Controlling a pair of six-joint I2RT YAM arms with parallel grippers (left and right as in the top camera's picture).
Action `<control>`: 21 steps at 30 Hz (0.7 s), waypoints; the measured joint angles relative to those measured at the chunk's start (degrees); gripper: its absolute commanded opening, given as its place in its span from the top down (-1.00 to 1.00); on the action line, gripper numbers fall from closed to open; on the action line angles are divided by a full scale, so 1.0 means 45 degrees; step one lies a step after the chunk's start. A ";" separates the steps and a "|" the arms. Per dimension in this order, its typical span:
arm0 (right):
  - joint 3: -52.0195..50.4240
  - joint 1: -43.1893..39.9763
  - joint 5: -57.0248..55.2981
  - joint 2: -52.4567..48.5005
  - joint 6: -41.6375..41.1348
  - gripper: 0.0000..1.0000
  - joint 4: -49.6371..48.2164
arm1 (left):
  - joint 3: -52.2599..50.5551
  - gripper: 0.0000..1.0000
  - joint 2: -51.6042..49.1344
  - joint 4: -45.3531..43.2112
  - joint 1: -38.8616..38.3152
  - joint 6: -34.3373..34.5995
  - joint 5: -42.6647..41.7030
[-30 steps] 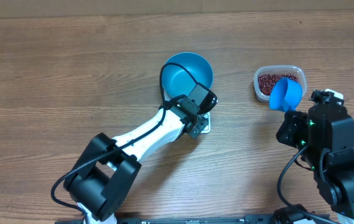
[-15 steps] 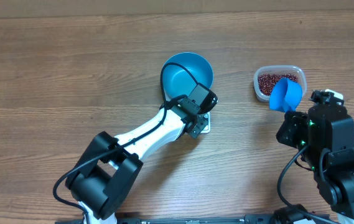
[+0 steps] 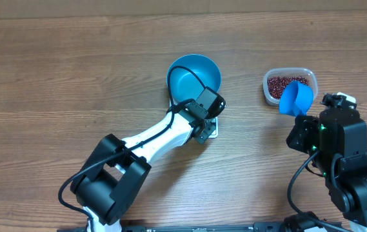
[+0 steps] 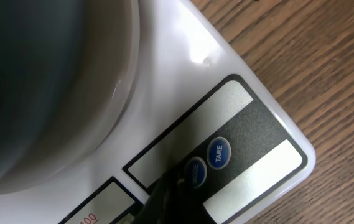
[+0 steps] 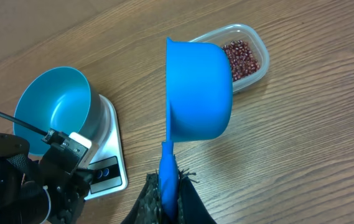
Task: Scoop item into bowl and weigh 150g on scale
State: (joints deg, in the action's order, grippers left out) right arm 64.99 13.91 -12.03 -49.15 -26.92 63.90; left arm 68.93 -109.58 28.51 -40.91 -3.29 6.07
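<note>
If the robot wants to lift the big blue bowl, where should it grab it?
Probably the thin rim at the far side, coming straight down: one finger inside, one outside. The bowl opens upward and looks too wide to span, and the left gripper crowds its near side by the scale.

Two pincers: the left pincer [image 4: 172,190] and the right pincer [image 5: 169,182]. One bright blue bowl [image 3: 195,76] sits just beyond the left pincer. One white kitchen scale [image 4: 183,81] lies under that pincer, with two round blue buttons [image 4: 219,154] at its tip. One blue scoop [image 5: 198,93] is in the right pincer. One clear plastic tub [image 5: 259,62] stands beyond it, holding red beans [image 5: 242,56] too many to count. One wooden table [image 3: 73,64].
</note>
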 measured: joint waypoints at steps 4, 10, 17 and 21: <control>0.0000 0.0000 0.0000 0.0000 -0.0005 0.93 0.0005 | 0.0359 0.91 0.0044 0.1107 0.0000 0.0131 -0.0005; 0.0000 0.0000 0.0000 0.0000 0.0000 0.93 0.0010 | 0.1511 0.92 0.1768 0.1889 0.0000 0.0311 -0.0010; 0.0000 0.0000 0.0000 0.0000 -0.0010 0.93 0.0029 | 0.2055 0.91 0.4741 0.2676 0.0000 0.0554 0.0019; 0.0000 0.0000 0.0010 0.0000 -0.0005 0.93 0.0044 | 0.2074 0.92 0.5231 0.4197 0.0102 0.1549 0.0112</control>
State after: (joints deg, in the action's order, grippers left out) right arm 64.99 13.91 -11.99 -49.15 -26.94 64.10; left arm 78.26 -86.04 47.40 -40.45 3.68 6.57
